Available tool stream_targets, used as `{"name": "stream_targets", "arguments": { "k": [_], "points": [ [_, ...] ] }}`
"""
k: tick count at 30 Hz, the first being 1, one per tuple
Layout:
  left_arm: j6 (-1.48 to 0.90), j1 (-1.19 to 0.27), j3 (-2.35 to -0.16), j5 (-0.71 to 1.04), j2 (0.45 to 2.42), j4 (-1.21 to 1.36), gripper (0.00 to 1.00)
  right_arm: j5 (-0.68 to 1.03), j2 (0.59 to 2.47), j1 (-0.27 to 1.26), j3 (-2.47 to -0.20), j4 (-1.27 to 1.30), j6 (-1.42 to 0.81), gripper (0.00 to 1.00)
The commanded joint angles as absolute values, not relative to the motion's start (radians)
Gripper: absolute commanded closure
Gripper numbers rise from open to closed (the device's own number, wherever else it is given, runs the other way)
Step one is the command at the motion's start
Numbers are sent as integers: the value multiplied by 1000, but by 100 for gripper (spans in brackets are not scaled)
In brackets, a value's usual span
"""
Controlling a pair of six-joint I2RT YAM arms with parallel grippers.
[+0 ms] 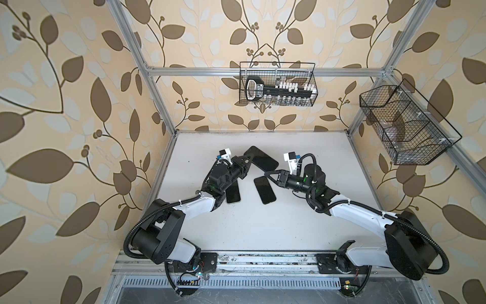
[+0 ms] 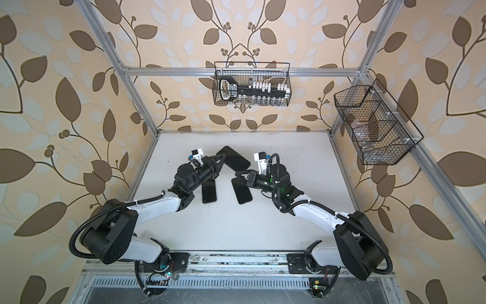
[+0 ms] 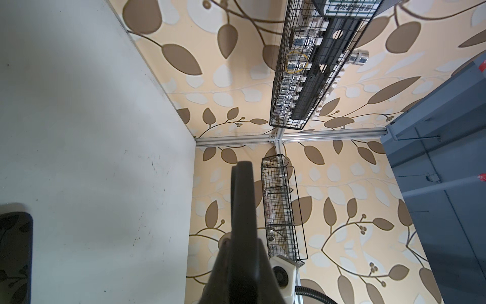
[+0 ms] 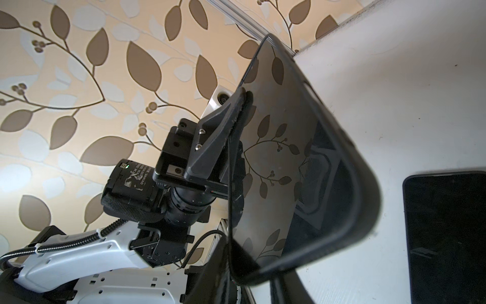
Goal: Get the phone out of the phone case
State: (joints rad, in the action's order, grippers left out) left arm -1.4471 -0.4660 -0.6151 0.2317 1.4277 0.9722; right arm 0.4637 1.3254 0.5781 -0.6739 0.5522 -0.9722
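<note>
The step, as I judge it, is to get my right claw (image 1: 267, 174) onto the phone case (image 4: 364, 189) alone and peel it off the phone (image 4: 276, 158) that my left claw (image 1: 249, 157) holds up.

My left claw is pressed together on the phone at one long edge. One finger (image 4: 238, 108) lies flat on the glass, and the other is hidden behind. That pinch probably locks phone and case together there, so I should start peeling at the corner farthest from it.

To do it well, I bite only the rubbery lip of the case, never the glass. I roll that corner back off the phone rather than tugging straight out, and I keep my left wrist stiff so the slab does not swivel.

Both stand tilted in the air, above and just beyond the flat phone (image 1: 264, 190) that lies mid-table. Another phone (image 1: 233, 196) lies beside the flat one, partly under my left arm.

My right claw hovers high above the table, at the case's lower corner (image 4: 244, 276). My own fingers (image 4: 289, 294) are dark blurs on either side of that corner. I cannot tell whether they already grip it or merely flank it.
</note>
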Motion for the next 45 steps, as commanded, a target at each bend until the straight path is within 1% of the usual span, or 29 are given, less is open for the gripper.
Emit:
{"name": "stream_targets", "arguments": {
  "k": [1,4,7,16,19,22,28,34,40,45],
  "points": [
    [-1469,-477,-622,227,1394,1111,100,451,1340,583,-698,581,-983,77],
    [-1472,-477,-622,225,1399,1115,100,453,1345,583,-695,586,-983,80],
    [-1476,-477,-624,221,1402,1119,100,453,1345,584,-692,589,-983,87],
    [-1503,-478,-623,224,1423,1155,100,450,1352,582,-689,594,-970,91],
    [-1519,-477,-622,221,1424,1157,100,457,1356,578,-689,594,-945,94],
    [-1556,-477,-617,212,1418,1157,100,474,1362,573,-692,599,-892,96],
    [-1621,-483,-620,198,1366,1072,100,499,1362,565,-686,606,-751,97],
    [-1626,-484,-632,183,1282,961,100,487,1355,559,-660,612,-648,97],
    [-1607,-485,-661,207,1249,921,100,494,1354,547,-632,646,-640,97],
    [-1543,-483,-671,230,1253,890,100,524,1322,534,-638,601,-618,93]
  ]
}}
